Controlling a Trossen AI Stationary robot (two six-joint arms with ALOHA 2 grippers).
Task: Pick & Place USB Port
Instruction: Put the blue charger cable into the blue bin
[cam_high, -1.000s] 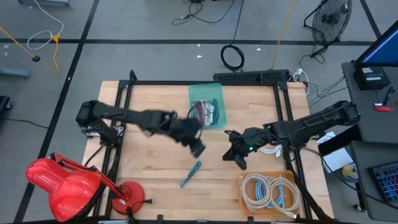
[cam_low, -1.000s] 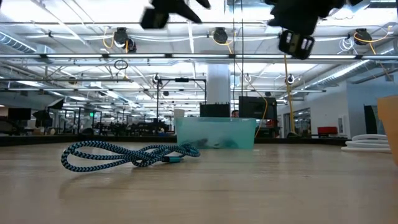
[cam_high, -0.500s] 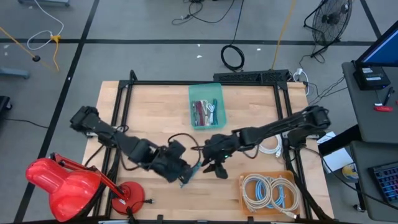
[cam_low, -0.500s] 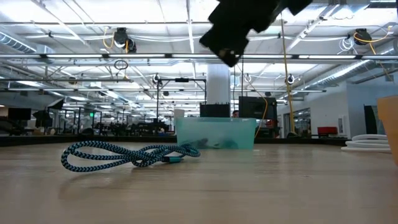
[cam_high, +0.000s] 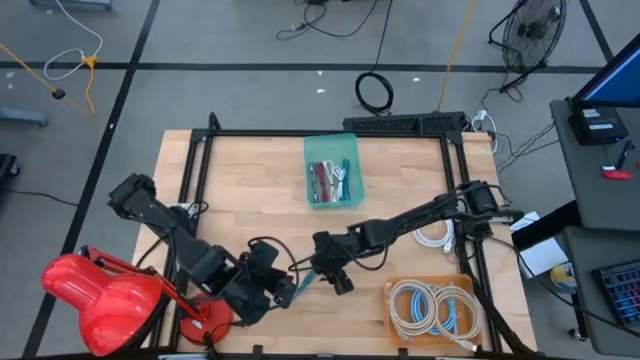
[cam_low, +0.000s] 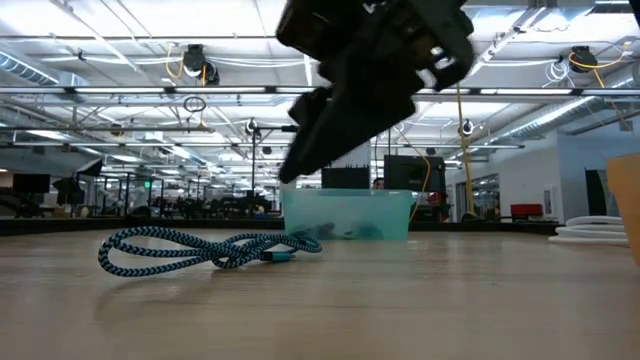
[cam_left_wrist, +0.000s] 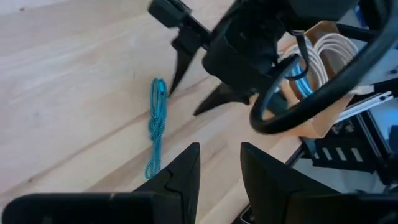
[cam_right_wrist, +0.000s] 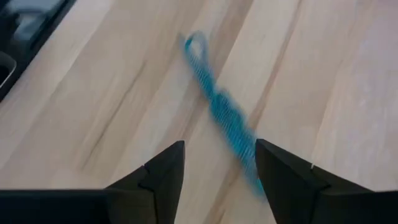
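Observation:
A teal braided USB cable (cam_low: 210, 248) lies bunched on the wooden table, near the front middle. It also shows in the left wrist view (cam_left_wrist: 155, 124), the right wrist view (cam_right_wrist: 217, 106) and, partly hidden by the arms, the high view (cam_high: 302, 280). My right gripper (cam_high: 322, 272) (cam_right_wrist: 221, 146) hangs open just above the cable, fingers slanting down toward it (cam_low: 300, 150). My left gripper (cam_high: 290, 292) (cam_left_wrist: 219, 152) is open and empty at the cable's near-left side, facing the right gripper. Neither touches the cable.
A teal bin (cam_high: 330, 170) of mixed cables stands at the far middle. A cardboard box (cam_high: 435, 310) of coiled white cables sits at the near right, with a loose white cable (cam_high: 432, 235) beside it. A red lamp-like object (cam_high: 100, 295) lies at the near left. Black frame rails border the table.
My left gripper has gone from the table's middle toward the near edge and left, and now sits by the cable. My right gripper has gone toward the table's left and down, and now hangs over the cable. The cable has stayed where it was.

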